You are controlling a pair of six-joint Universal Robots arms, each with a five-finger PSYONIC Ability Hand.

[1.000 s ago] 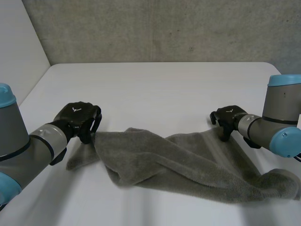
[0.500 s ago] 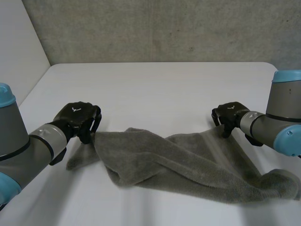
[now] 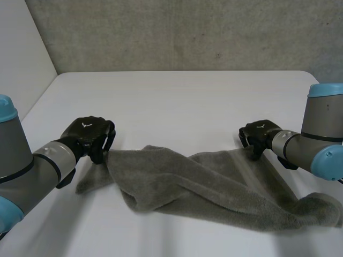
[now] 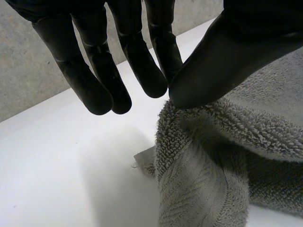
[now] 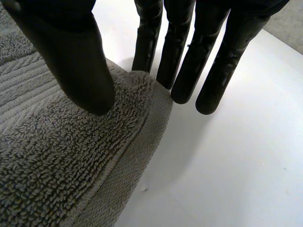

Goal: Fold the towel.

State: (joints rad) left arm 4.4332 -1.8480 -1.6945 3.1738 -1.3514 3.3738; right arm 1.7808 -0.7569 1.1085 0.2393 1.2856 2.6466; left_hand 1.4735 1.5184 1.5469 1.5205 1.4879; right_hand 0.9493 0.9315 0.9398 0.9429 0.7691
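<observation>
Left hand (image 3: 88, 135), at the near left of the white table (image 3: 182, 101): I read it as gripping the towel. In my left wrist view its thumb (image 4: 227, 56) and the nearest of its straight fingers (image 4: 151, 71) meet at the top of a raised fold, and the remaining fingers hang straight just beside it, clear of the cloth. A short tail of cloth lies on the table just nearer than this hand.

Grey towel (image 3: 214, 187), the task's thing: it lies crumpled and partly twisted across the near part of the table, running from the left hand rightward to a bunched end at the near right edge. Its pile is looped, with a flat woven band along the border.

Right hand (image 3: 260, 135), at the right of the table on the towel's far right corner: I read it as open, not gripping. In my right wrist view its thumb (image 5: 80, 71) rests on top of the cloth, which lies flat. Its fingers (image 5: 184, 66) are straight, with their tips at or just beyond the corner's border. Bare table lies beyond them.

Concrete wall (image 3: 177, 32): it stands behind the table's far edge.
</observation>
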